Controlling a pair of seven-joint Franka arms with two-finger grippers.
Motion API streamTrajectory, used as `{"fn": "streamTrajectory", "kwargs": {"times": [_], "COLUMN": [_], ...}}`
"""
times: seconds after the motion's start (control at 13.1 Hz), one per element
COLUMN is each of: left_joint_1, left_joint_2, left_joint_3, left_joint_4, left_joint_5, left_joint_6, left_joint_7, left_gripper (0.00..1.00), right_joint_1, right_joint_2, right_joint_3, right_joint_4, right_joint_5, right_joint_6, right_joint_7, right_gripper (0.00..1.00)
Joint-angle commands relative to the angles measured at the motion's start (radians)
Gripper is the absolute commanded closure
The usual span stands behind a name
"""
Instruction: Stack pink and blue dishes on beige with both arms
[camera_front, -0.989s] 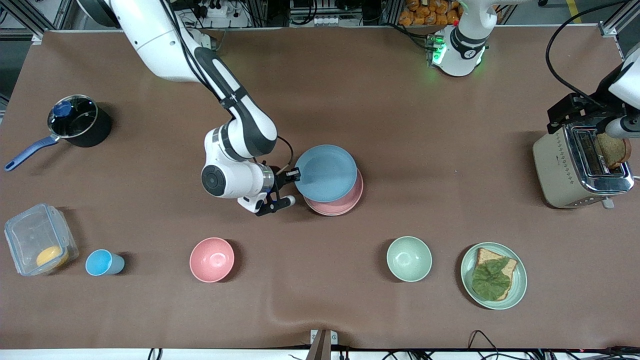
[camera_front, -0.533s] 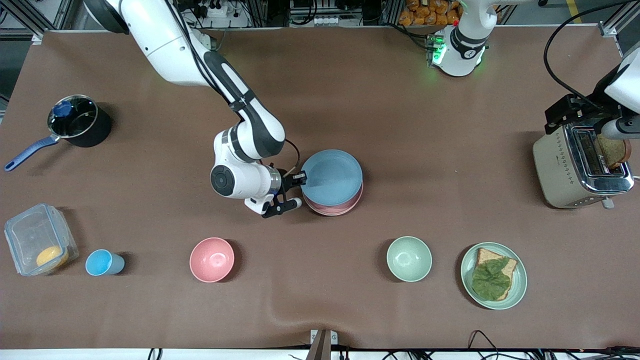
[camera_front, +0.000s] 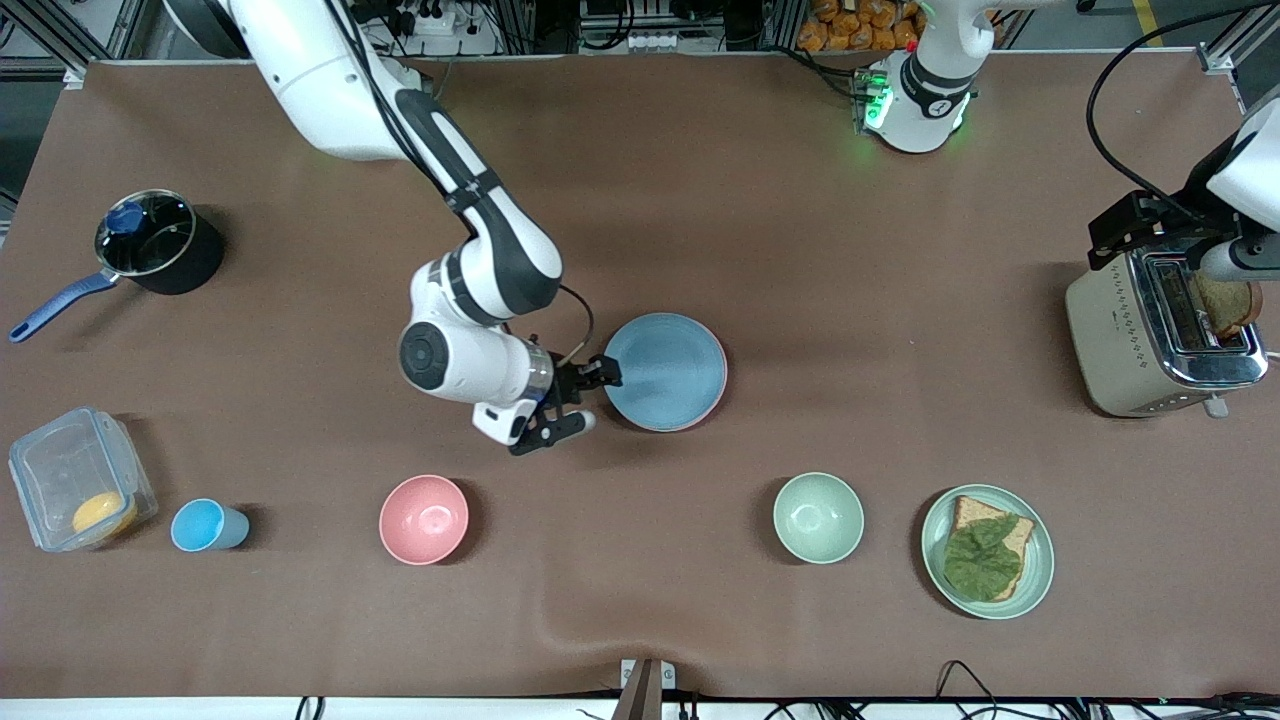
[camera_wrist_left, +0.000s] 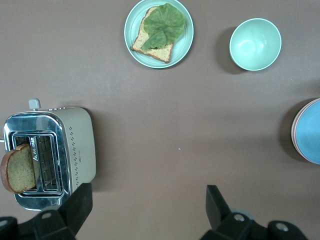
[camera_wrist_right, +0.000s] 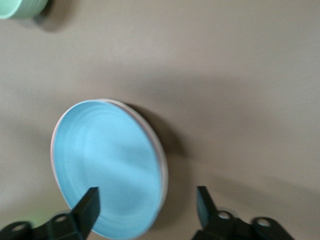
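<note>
The light blue plate (camera_front: 665, 371) lies flat on the pale pink plate, of which only a thin rim (camera_front: 716, 398) shows. The beige plate is hidden, presumably beneath them. My right gripper (camera_front: 590, 397) stands open at the stack's edge toward the right arm's end of the table. In the right wrist view the blue plate (camera_wrist_right: 107, 167) lies below the right gripper (camera_wrist_right: 147, 207), its rim between the spread fingers. My left gripper (camera_wrist_left: 145, 210) waits open and empty, high above the toaster (camera_wrist_left: 50, 157).
A toaster (camera_front: 1150, 340) with a bread slice stands at the left arm's end. Nearer the front camera stand a green plate with a sandwich (camera_front: 987, 550), a green bowl (camera_front: 818, 517), a pink bowl (camera_front: 423, 519), a blue cup (camera_front: 205, 525) and a clear container (camera_front: 75, 490). A black pot (camera_front: 160, 240) stands farther back.
The blue plate came down from a raised, offset position and now lies squarely on the pink plate. The right gripper moved with it, slightly toward the front camera. The left arm stayed still.
</note>
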Motion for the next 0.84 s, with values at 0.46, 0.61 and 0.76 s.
{"fn": "streamTrajectory", "kwargs": {"times": [0.46,0.61,0.76], "left_joint_1": [-0.016,-0.022,-0.024], "left_joint_2": [-0.002,-0.002,-0.002], "left_joint_3": [0.016,0.016,0.016], "left_joint_4": [0.007,0.005,0.007], "left_joint_5": [-0.003,-0.003,-0.003], "left_joint_6": [-0.006,-0.006,-0.006], "left_joint_7": [0.013,0.013,0.018], "left_gripper": [0.00,0.00,0.00], "right_joint_1": [-0.061,-0.148,-0.266], "right_joint_2": [-0.306,-0.394,-0.477], "right_joint_3": [-0.259,-0.256,-0.195], "right_joint_4": [0.089,0.081,0.032], "right_joint_5": [-0.326,-0.333,-0.410], "right_joint_6": [-0.476,-0.542,-0.545], "right_joint_7": [0.003,0.005,0.000], "right_gripper": [0.00,0.00,0.00]}}
